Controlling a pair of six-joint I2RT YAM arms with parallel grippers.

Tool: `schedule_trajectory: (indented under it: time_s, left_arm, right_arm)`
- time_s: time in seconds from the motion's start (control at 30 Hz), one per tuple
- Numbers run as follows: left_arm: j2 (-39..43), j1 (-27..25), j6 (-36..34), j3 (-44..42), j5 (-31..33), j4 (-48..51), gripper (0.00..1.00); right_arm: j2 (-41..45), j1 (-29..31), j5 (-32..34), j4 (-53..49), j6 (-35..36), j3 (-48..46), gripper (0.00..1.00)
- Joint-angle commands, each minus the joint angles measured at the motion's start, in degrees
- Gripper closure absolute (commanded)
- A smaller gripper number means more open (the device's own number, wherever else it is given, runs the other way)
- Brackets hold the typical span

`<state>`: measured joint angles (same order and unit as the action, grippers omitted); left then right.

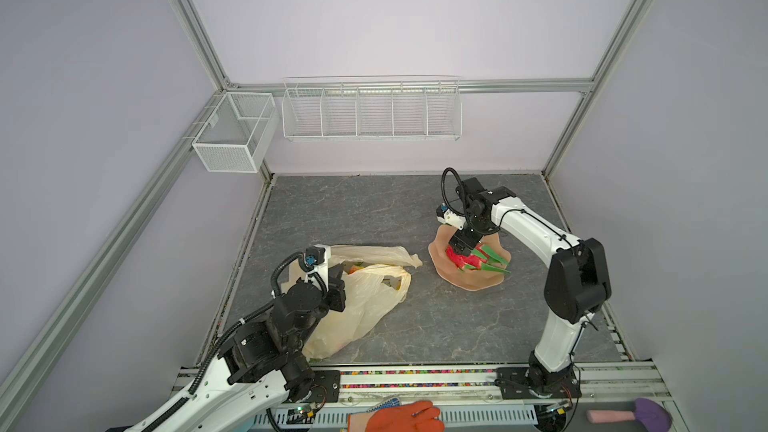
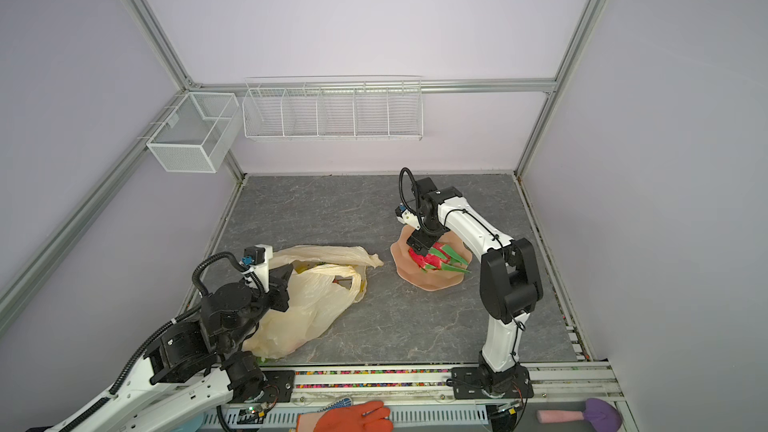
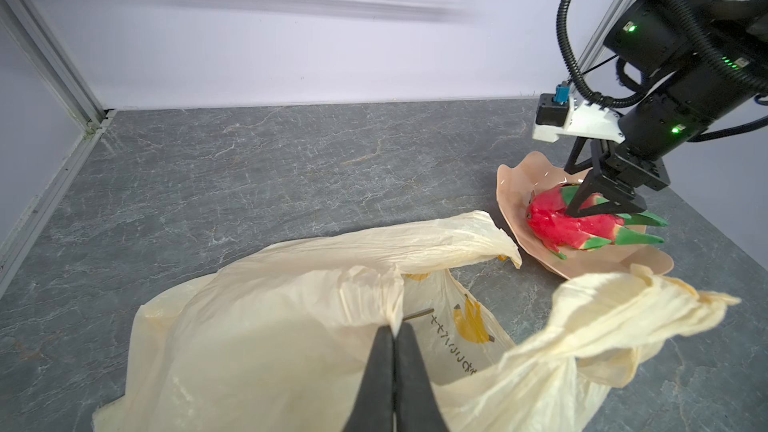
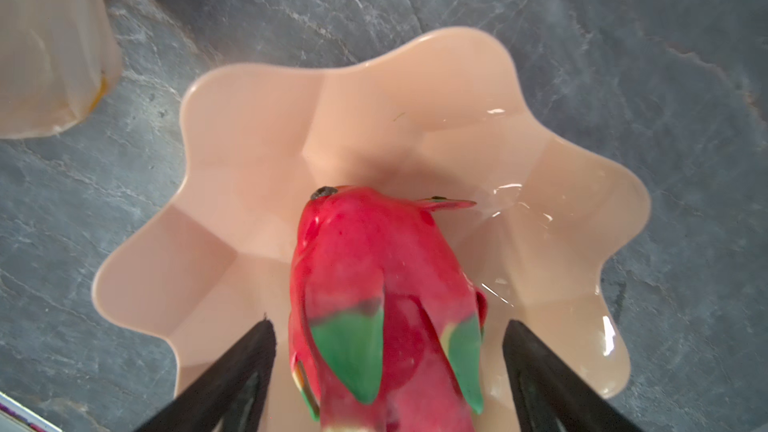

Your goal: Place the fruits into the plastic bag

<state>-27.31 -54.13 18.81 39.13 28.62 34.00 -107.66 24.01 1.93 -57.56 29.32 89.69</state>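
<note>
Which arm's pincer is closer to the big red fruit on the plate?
Right. The right pincer hangs open astride the dragon fruit on the plate, one jaw on each side. The left pincer is far off, shut on the plastic bag.

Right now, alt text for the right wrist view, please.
A red dragon fruit with green scales lies on a peach wavy-edged plate, between the fingers of the open right gripper, a gap showing on each side. A corner of the plastic bag rests on the grey table.
</note>
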Motion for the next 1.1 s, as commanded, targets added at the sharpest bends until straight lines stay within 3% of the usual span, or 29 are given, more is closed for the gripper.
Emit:
schedule_trajectory:
  time_s: [0.0, 0.77, 1.07]
  left_arm:
    - [0.2, 0.0, 0.6, 0.7, 0.3, 0.6, 1.0]
    - [0.2, 0.1, 0.8, 0.5, 0.5, 0.5, 1.0]
    - [0.3, 0.0, 0.8, 0.4, 0.7, 0.5, 1.0]
  right_arm:
    - [-2.7, -0.8, -1.9, -3.9, 2.6, 1.7, 0.12]
    - [-7.0, -1.0, -2.5, -3.3, 0.7, -4.5, 0.12]
    - [-2.3, -1.9, -1.5, 0.2, -0.5, -7.1, 0.12]
